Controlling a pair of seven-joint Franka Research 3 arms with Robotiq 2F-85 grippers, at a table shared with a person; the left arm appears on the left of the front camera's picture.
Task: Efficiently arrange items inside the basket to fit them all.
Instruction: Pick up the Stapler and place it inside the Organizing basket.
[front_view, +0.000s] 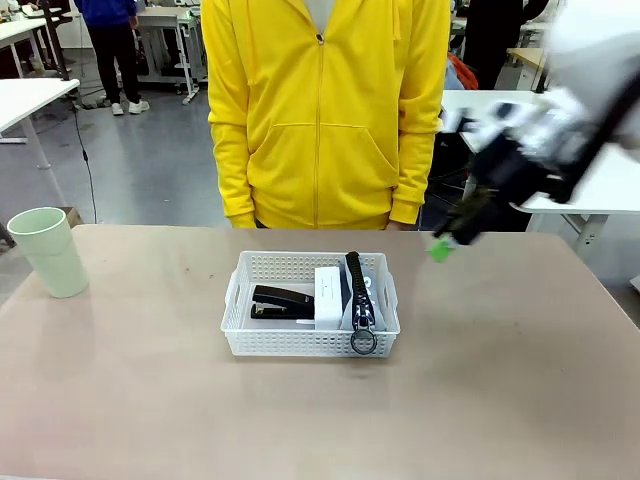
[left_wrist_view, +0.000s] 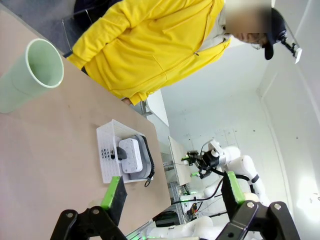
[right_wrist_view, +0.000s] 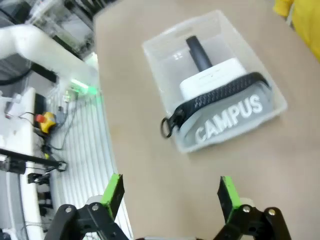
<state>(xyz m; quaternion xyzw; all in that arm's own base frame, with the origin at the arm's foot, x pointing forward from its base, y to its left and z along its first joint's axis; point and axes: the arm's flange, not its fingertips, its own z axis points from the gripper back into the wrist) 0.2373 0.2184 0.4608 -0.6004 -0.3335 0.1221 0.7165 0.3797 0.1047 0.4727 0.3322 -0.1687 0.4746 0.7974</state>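
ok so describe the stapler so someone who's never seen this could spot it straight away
On the table, the white basket sits in front of the person in yellow. The stapler lies in its left part, beside the white box. It is the only all-black, low, flat thing there; the pouch past the box is grey with a black zipper.

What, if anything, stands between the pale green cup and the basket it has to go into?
Nothing visible: the table between the cup and the basket is bare. Inside the basket, though, the stapler, white box and pouch already take up much of the floor, so room looks tight.
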